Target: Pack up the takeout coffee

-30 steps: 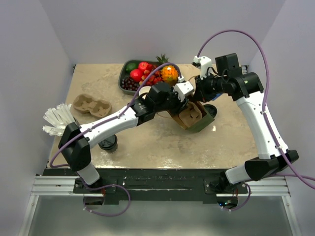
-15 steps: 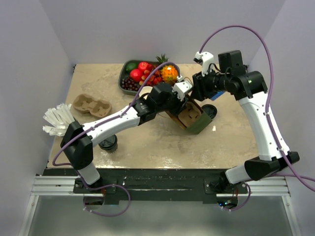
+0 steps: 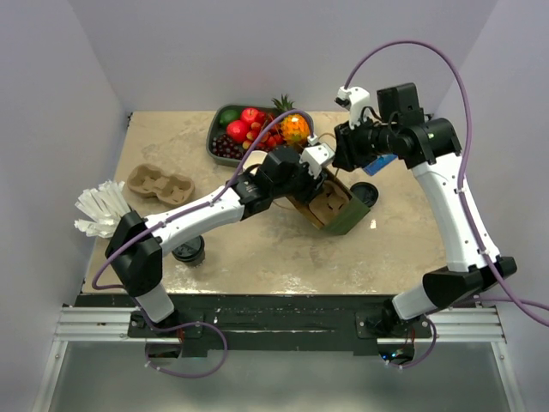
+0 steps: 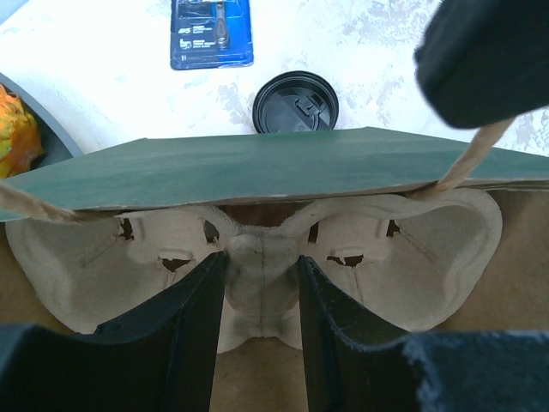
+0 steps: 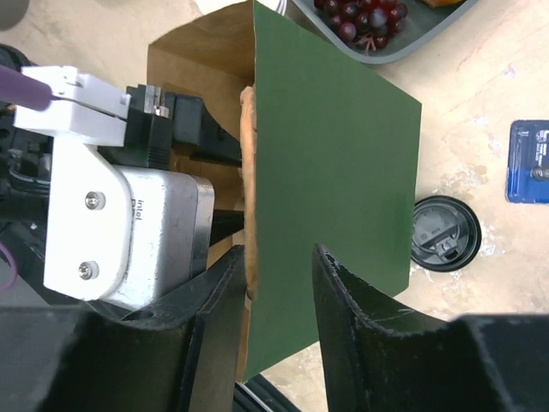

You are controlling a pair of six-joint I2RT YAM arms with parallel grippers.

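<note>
Since a second ago the green paper bag (image 3: 345, 219) has shifted slightly left. At near left a stack of black cup lids stands well apart from it. The left gripper (image 4: 262, 268) clamps the pulp cup carrier (image 4: 412, 249) by its middle ridge; the right gripper (image 5: 279, 255) is opening near the bag's handle (image 4: 467, 159).

My two arms look alike: the left arm (image 3: 184, 215) and right arm (image 3: 448, 204) have white shells on the long links and black housings at the joints. A purple cable (image 3: 403, 50) runs off the right one, and another follows the left. My right wrist view shows the other wrist's camera, a white bracket (image 5: 81, 184) with two screws beside a silver housing (image 5: 176, 227) marked "intel". The left pincer (image 4: 262, 262) and right pincer (image 5: 279, 251) have matte black, grainy fingers.
</note>
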